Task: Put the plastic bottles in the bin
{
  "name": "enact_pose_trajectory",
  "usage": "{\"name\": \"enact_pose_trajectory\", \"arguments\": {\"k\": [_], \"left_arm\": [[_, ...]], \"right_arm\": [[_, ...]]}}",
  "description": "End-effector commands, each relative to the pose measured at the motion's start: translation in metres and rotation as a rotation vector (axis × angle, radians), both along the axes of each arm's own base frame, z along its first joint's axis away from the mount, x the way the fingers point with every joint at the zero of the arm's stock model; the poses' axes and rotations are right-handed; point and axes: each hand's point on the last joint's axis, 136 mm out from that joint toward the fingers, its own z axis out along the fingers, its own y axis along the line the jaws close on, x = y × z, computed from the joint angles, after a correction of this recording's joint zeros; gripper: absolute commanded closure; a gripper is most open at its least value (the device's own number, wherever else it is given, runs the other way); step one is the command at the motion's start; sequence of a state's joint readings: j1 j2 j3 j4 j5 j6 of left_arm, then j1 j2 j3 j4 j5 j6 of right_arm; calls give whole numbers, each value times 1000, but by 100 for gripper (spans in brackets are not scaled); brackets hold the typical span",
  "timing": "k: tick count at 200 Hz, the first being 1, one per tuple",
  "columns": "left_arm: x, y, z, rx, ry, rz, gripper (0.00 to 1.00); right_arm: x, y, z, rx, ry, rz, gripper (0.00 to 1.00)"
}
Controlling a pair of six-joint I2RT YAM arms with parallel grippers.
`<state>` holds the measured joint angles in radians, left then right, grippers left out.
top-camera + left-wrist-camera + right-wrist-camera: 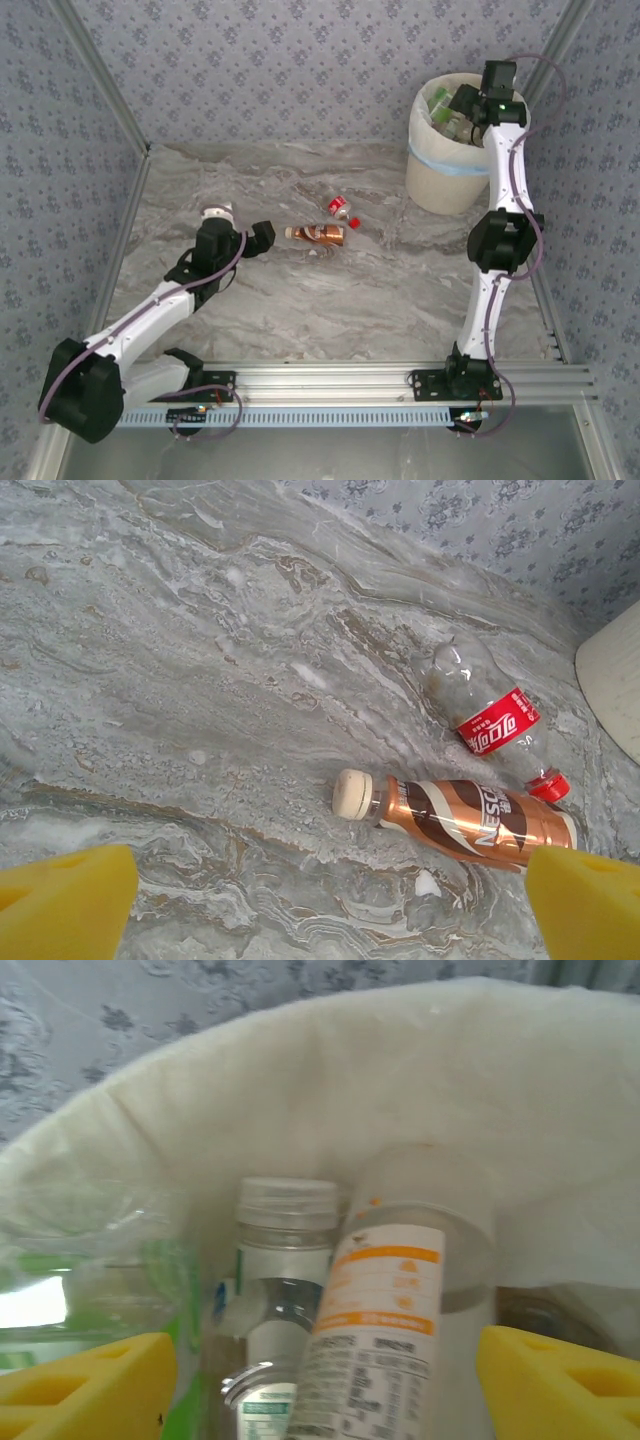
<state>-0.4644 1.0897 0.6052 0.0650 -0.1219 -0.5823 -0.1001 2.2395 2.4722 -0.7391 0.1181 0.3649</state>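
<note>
Holds left tool [325, 890] wide apart, brown coffee bottle [465, 820] lying just ahead on desk [200, 680]. Holds right tool [325, 1360] apart around orange-labelled bottle [385, 1290] inside bin [440, 180]. Could roll brown coffee bottle away by closing off-centre.

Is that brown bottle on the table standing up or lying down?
Lying down: the copper-brown plastic bottle rests on its side on the grey marbled table.
</note>
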Motion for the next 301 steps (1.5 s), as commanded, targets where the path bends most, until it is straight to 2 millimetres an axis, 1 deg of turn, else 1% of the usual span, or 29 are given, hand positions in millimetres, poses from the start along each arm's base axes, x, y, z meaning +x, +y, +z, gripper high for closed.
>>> {"name": "enact_pose_trajectory", "arguments": {"k": [1, 18, 37, 51, 73, 87, 90, 105, 113, 118, 122, 124, 126, 127, 131, 133, 150, 173, 185, 200, 213, 225, 244, 246, 249, 265, 270, 288, 301], "left_arm": [[8, -6, 12, -30, 0, -1, 1], [11, -8, 9, -32, 25, -2, 1], [13, -11, 4, -33, 52, -1, 1], [15, -12, 0, -33, 78, 4, 1], [17, -16, -7, -44, 115, 2, 1], [18, -17, -11, -60, 136, 13, 1], [18, -17, -12, -64, 141, 16, 1], [18, -18, -16, -82, 171, 34, 1], [19, -18, -20, -93, 191, 47, 1], [19, -18, -22, -100, 202, 55, 1], [18, -18, -23, -107, 209, 61, 1], [18, -18, -24, -111, 212, 64, 1], [19, -18, -23, -114, 212, 67, 1], [19, -18, -24, -115, 215, 68, 1], [18, -18, -26, -120, 221, 73, 1], [19, -18, -26, -124, 224, 75, 1], [18, -17, -31, -136, 237, 97, 1], [17, -11, -34, -133, 246, 134, 0], [16, -7, -35, -128, 248, 155, 0], [14, -3, -35, -127, 244, 174, 1], [13, 0, -34, -127, 239, 189, 0], [12, 3, -34, -122, 237, 197, 1], [9, 7, -33, -113, 237, 211, 1], [8, 8, -34, -111, 239, 213, 1], [8, 9, -35, -109, 239, 215, 1], [5, 13, -36, -102, 238, 228, 1], [4, 14, -36, -101, 238, 234, 1], [1, 18, -37, -97, 236, 247, 1], [0, 21, -38, -94, 232, 259, 0]], "right_arm": [[-9, -8, 16, -40, 2, -21, 19], [-10, 7, 35, -9, -49, 55, 18], [-17, 20, 60, 7, -103, 102, 17], [-28, 28, 82, 3, -139, 123, 16], [-47, 44, 106, -15, -182, 176, 14], [-60, 56, 115, -21, -192, 226, 13], [-63, 59, 112, -22, -184, 236, 12], [-80, 76, 117, -33, -190, 291, 11], [-89, 87, 115, -35, -192, 329, 10], [-94, 96, 118, -39, -207, 360, 10], [-100, 102, 115, -41, -207, 383, 10], [-103, 105, 111, -39, -197, 395, 9], [-102, 108, 114, -44, -219, 405, 9], [-102, 110, 113, -44, -220, 411, 9], [-108, 116, 117, -48, -241, 434, 9], [-109, 119, 113, -47, -238, 446, 9], [-126, 148, 107, -47, -260, 553, 8], [-146, 189, 82, -72, -204, 692, 7], [-153, 211, 64, -99, -158, 765, 7], [-163, 242, 38, -138, -92, 871, 5], [-164, 261, 13, -170, -30, 919, 5], [-163, 274, -7, -176, 26, 952, 4], [-157, 292, -29, -157, 75, 983, 4], [-159, 293, -35, -153, 99, 990, 4], [-159, 295, -38, -152, 112, 994, 4], [-154, 304, -60, -150, 182, 1006, 3], [-153, 307, -70, -153, 212, 1013, 3], [-149, 317, -94, -149, 285, 1036, 2], [-144, 324, -108, -110, 328, 1034, 2]]}}
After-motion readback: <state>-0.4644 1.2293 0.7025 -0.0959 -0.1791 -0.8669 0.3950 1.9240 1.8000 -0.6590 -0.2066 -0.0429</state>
